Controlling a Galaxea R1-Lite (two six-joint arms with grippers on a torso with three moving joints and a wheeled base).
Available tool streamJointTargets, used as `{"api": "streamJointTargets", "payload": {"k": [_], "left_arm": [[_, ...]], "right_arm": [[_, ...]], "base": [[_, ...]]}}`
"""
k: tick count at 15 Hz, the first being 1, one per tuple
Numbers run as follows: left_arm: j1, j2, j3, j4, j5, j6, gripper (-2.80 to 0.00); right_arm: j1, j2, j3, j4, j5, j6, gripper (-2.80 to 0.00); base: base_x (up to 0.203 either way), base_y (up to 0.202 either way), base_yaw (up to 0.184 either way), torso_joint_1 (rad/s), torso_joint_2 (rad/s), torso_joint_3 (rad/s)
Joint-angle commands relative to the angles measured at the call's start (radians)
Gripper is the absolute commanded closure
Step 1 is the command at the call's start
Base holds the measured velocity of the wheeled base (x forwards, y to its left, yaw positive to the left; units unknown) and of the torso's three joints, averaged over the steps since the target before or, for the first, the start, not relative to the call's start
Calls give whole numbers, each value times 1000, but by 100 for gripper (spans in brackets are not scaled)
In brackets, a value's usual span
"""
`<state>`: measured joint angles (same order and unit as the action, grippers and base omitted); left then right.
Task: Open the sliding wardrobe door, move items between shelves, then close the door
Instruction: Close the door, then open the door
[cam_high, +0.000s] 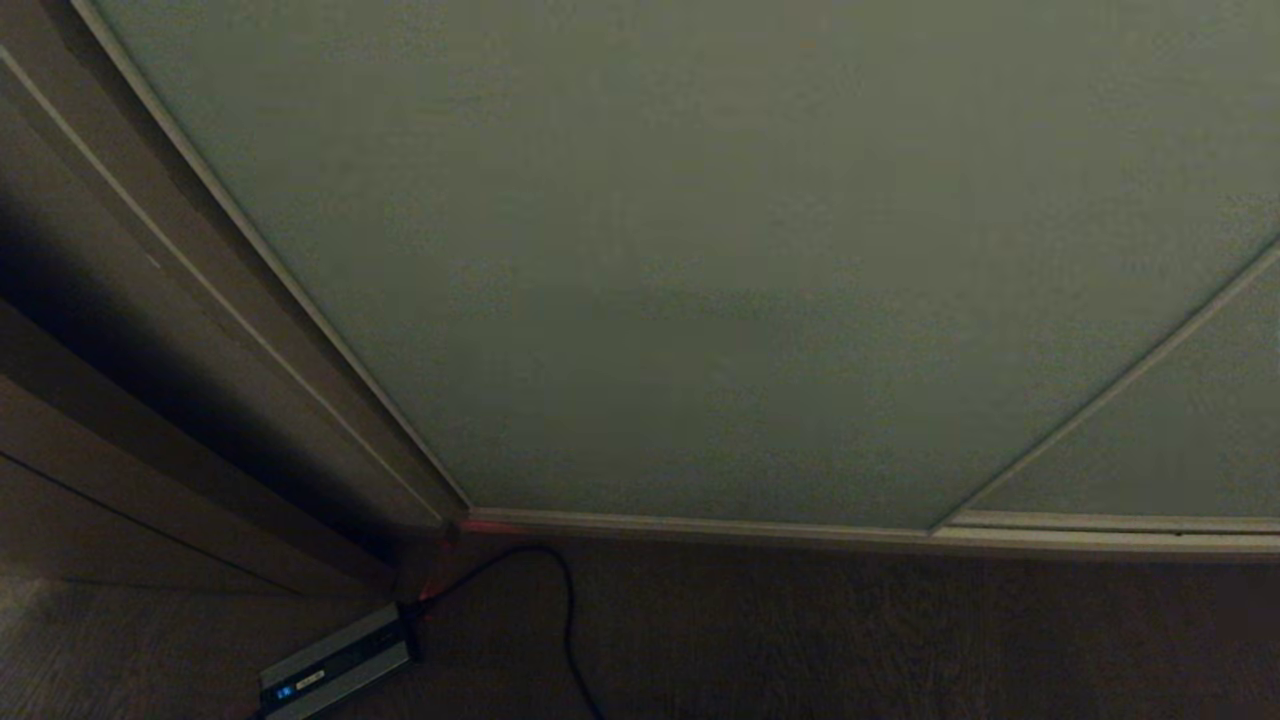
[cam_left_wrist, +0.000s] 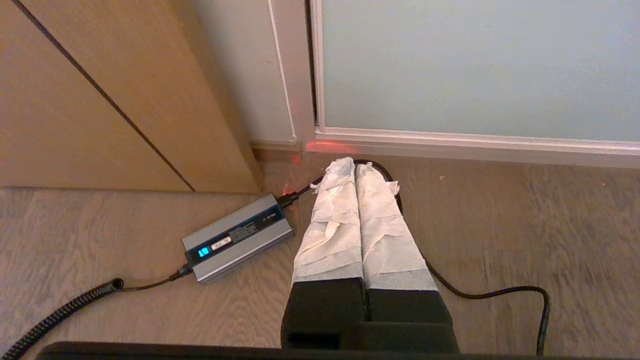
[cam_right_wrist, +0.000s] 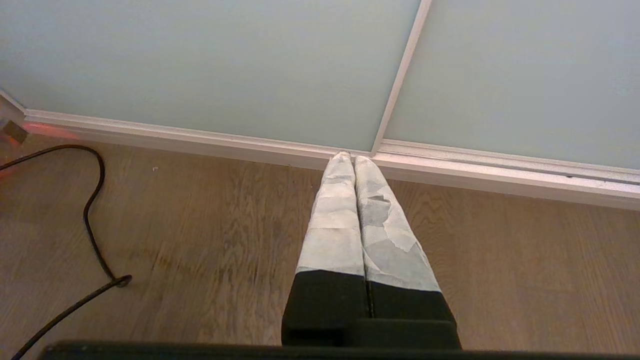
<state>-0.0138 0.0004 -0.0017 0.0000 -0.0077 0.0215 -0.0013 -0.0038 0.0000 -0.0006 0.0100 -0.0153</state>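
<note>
A: Where's the sliding wardrobe door (cam_high: 700, 250)?
B: It fills most of the head view, closed, its lower frame meeting the wood floor (cam_high: 900, 640) along the bottom.
A: And the grippers?
B: The left gripper (cam_left_wrist: 355, 165) has its taped fingers pressed together, empty, above a black cable (cam_left_wrist: 495, 292) beside the power brick (cam_left_wrist: 237, 237). The right gripper (cam_right_wrist: 348, 158) is likewise pinched closed, holding nothing.
</note>
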Motion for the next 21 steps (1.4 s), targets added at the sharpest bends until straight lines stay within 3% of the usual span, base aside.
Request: {"api": "streamJointTargets", "payload": {"k": [1, 21], "left_arm": [[0, 0, 0, 0, 0, 0, 0], [0, 0, 0, 0, 0, 0, 0]], "right_arm": [[0, 2, 3, 1, 1, 0, 0], [0, 2, 3, 1, 1, 0, 0]], "base": [[0, 0, 0, 0, 0, 0], [0, 0, 0, 0, 0, 0]]}}
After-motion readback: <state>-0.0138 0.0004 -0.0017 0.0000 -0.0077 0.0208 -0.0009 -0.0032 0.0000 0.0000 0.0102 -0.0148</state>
